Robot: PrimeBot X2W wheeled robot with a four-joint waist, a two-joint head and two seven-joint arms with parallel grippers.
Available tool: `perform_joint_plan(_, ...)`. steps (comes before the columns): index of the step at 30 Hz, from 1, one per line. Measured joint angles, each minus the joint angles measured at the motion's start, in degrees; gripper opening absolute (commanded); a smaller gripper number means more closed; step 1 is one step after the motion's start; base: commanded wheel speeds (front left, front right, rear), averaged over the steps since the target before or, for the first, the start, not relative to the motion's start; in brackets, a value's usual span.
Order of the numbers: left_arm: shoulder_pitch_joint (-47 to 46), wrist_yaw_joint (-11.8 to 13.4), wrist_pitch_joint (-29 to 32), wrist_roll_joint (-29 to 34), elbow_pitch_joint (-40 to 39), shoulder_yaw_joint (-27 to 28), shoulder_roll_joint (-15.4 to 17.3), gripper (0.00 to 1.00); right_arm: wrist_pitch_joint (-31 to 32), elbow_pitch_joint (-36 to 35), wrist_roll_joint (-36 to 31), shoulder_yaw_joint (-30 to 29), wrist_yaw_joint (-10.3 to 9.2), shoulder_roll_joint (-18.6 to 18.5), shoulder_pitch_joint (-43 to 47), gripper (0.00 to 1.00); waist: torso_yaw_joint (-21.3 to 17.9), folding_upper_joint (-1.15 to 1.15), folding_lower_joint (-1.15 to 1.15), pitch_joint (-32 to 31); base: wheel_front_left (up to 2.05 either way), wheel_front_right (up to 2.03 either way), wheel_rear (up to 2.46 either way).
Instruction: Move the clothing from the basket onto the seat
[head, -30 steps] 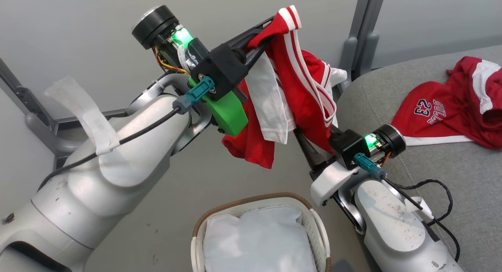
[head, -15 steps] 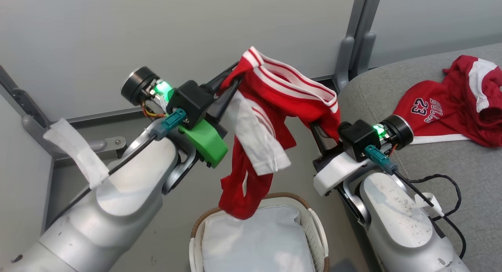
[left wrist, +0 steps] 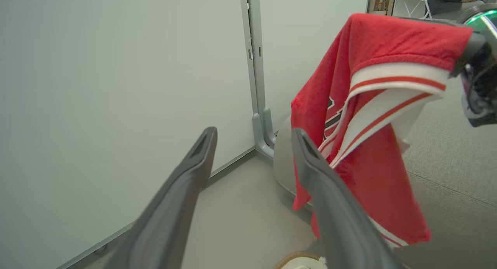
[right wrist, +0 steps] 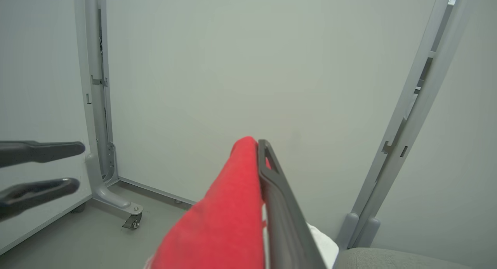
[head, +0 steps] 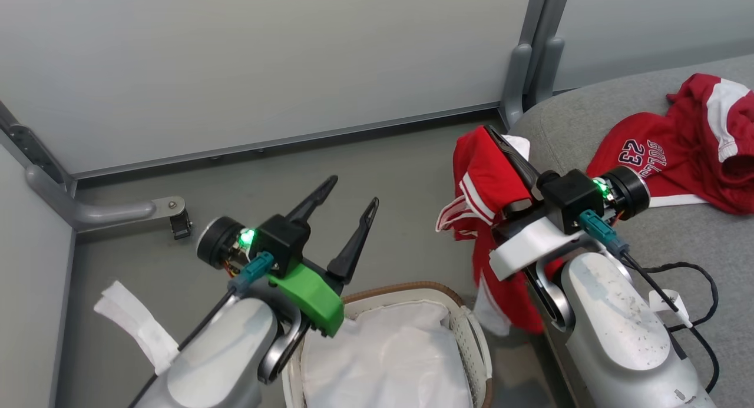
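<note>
- Carrying the red garment (head: 486,178) across to the sofa (head: 677,255) is the step in hand, I judge. It hangs from the right pincer (head: 493,138), which is clenched on its fold, just off the sofa's left edge and not yet over the cushion.
- The left pincer (head: 353,191) is released and empty, fingers spread above the basket's (head: 406,288) left rim.
- To do it well: swing right until the hanging hem clears the sofa's edge. Lower onto bare cushion beside the numbered jersey (head: 648,161), which lies toward the sofa's far edge, and only then let go.
- The basket shows just its white liner (head: 389,361). Its near end is cut off, so I cannot tell whether more clothing is left.
- Cloth hides the right pincer's second finger, so how deep the hold goes is unclear.
- The garment's lower part is behind the right forearm.
</note>
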Motion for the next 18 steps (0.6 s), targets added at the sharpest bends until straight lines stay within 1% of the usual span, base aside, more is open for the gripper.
perform_joint_plan(5,4.3,-1.0,0.0,2.1,-0.9,2.2,-1.7,1.0,0.0,-0.4,-0.9,-1.9,0.0,0.0,0.9,0.0,0.1,0.0,0.0,0.5,0.0,0.0,0.0)
perform_joint_plan(11,6.8,-2.3,0.0,4.7,-1.4,4.3,-3.5,1.0,0.0,-0.9,-1.6,-3.6,0.0,0.0,0.8,0.0,-0.2,0.0,0.0,1.1,0.0,0.0,0.0)
perform_joint_plan(14,7.4,-2.7,0.0,5.6,-1.8,5.5,-4.0,1.0,0.0,-1.3,-2.2,-4.3,0.0,0.0,0.1,0.0,-1.0,0.0,0.0,1.5,0.0,0.0,0.0)
perform_joint_plan(18,7.9,-3.3,0.0,6.8,-2.5,6.7,-4.9,1.0,0.0,-2.2,-3.2,-4.9,0.01,0.0,-1.3,0.0,-2.8,0.0,0.0,2.3,0.0,0.0,0.0)
